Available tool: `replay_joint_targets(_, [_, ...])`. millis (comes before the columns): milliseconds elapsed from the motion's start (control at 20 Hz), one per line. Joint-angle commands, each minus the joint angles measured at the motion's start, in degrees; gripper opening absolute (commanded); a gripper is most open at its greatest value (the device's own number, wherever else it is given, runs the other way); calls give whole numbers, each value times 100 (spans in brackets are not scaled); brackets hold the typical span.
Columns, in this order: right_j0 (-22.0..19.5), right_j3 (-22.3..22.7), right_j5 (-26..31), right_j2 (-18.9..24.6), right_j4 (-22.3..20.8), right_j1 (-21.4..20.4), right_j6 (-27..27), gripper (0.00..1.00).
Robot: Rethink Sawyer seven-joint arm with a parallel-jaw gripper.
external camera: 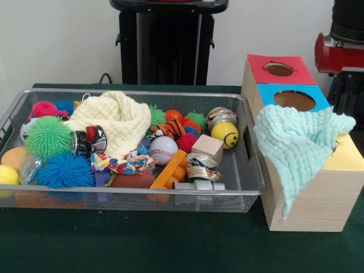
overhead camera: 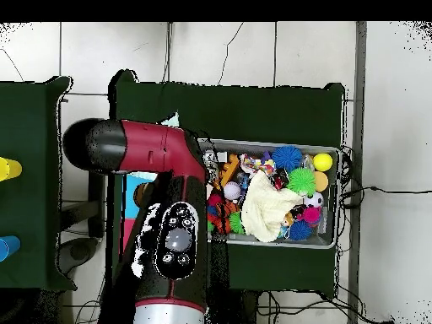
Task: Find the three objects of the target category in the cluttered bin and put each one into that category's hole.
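A pale wall stands behind a dark green tabletop [external camera: 170, 250], with the robot's black pedestal [external camera: 165, 40] at the far side. On the tabletop sits the bin [external camera: 250, 187], a wide shallow basket of silver wire mesh, crowded with toys. A cream waffle cloth [external camera: 116, 119] lies heaped over the middle of the pile. In front of it, toward the near wall, a confetti-patterned cloth scrap [external camera: 116, 164] is stretched out, touching a baseball [external camera: 164, 149] on its right side. Around them lie a green spiky ball [external camera: 48, 136], a blue spiky ball [external camera: 65, 169], a small wooden cube [external camera: 207, 147], a yellow smiley ball [external camera: 225, 135] and an orange block [external camera: 169, 169]. A braided rope ball cannot be made out for certain among the clutter.

Just beside the bin, on the picture's right in the front view, stands a row of wooden boxes [external camera: 310, 199] with coloured tops: a red top [external camera: 278, 69] with a round hole at the far end, then a blue top [external camera: 293, 99] with a round hole. A mint-green waffle cloth [external camera: 301, 142] is draped over the nearer box and hangs down its side.

In the overhead view the red and black arm [overhead camera: 164, 202] reaches across the boxes beside the bin and covers them. The hand does not show clearly in either view, so how far open it is, or whether it holds anything, cannot be told.
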Motion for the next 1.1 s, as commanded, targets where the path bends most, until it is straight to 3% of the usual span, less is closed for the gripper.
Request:
replay_joint_targets(50, [-153,552,-168,351,62,-27,944,0])
replay_joint_targets(650, [-122,406,-60,248,-7,53,1034,0])
replay_joint_targets(850, [-88,56,678,-53,-280,135,991,0])
replay_joint_targets(1100, [-129,-157,1050,-199,-422,247,931,0])
